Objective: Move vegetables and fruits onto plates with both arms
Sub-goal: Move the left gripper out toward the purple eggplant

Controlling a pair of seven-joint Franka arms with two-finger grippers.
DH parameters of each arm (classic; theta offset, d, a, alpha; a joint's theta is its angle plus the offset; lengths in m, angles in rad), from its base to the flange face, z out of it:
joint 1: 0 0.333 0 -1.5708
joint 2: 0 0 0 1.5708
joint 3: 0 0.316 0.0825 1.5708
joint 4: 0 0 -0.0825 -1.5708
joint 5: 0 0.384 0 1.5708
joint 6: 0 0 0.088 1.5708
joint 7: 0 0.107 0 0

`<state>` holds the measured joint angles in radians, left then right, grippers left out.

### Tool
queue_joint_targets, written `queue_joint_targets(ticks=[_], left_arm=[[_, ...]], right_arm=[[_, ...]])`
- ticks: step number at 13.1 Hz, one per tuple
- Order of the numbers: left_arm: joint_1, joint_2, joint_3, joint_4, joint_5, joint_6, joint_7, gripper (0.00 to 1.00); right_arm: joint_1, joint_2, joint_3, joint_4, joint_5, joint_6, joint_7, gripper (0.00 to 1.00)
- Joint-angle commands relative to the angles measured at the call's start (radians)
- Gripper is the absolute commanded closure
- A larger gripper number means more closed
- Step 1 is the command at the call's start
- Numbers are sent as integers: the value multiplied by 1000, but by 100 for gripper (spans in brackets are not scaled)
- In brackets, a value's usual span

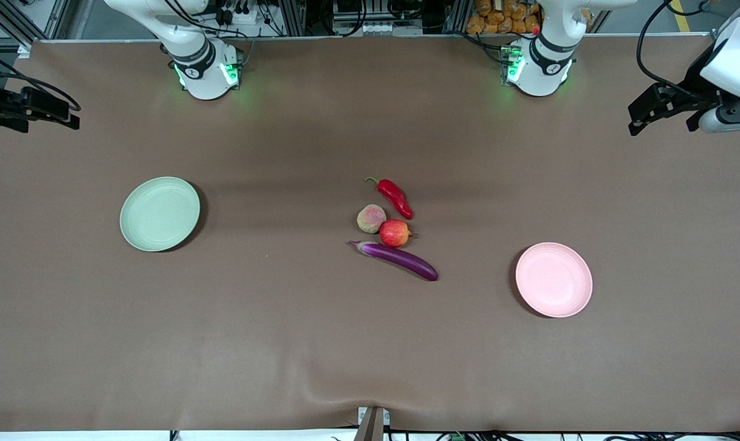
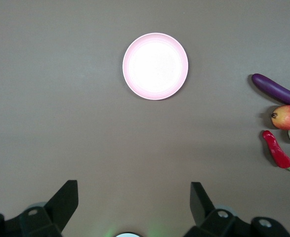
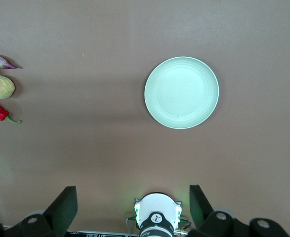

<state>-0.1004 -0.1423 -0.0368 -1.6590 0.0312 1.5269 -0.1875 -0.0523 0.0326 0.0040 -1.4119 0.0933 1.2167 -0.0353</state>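
High at either end of the table, the left gripper [image 1: 652, 116] and right gripper [image 1: 51, 113] hang with jaws wide and empty, both arms waiting. Midway between them the chili pepper [image 1: 396, 196], peach [image 1: 371, 218], apple [image 1: 395, 233] and eggplant [image 1: 397, 258] cluster, likely so either arm reaches them; green plate [image 1: 160, 214] and pink plate [image 1: 554, 279] flank them, empty.
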Motion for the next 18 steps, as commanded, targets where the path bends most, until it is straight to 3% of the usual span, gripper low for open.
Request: queue_joint_targets(ticks=[1, 7, 12, 18], left_arm=[[2, -19, -3, -10, -11, -11, 32, 0], [-2, 52, -5, 51, -11, -13, 39, 0], [-10, 167, -60, 47, -19, 36, 2, 0], [-54, 406, -147, 33, -2, 246, -525, 0]], right_arm=[[-5, -5, 2, -5, 5, -8, -8, 0], [-5, 7, 2, -4, -7, -6, -18, 0], [-38, 16, -1, 4, -23, 18, -18, 0], [-47, 43, -1, 4, -30, 29, -18, 0]])
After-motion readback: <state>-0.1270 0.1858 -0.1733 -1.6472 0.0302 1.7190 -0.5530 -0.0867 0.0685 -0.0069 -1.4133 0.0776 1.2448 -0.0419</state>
